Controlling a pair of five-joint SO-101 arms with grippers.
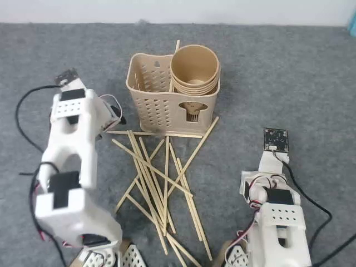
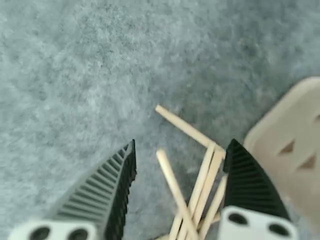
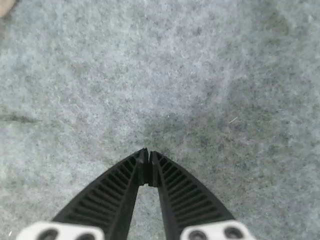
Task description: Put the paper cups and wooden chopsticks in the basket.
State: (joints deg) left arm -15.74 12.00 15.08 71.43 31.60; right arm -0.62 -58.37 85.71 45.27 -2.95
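Note:
A beige slotted basket (image 1: pixel 153 103) stands at the back centre with a stack of paper cups (image 1: pixel 194 69) in its right side and one chopstick upright behind them. Several wooden chopsticks (image 1: pixel 161 183) lie scattered on the grey carpet in front of it. My left gripper (image 2: pixel 180 152) hangs open over the chopstick ends (image 2: pixel 187 165) near the basket's corner (image 2: pixel 295 135). The left arm (image 1: pixel 75 150) stands left of the basket. My right gripper (image 3: pixel 149 157) is shut over bare carpet, and its arm (image 1: pixel 275 206) rests at the front right.
Grey carpet (image 1: pixel 278 83) covers the whole table. Black cables run beside both arm bases. Open room lies right of the basket and behind the left arm.

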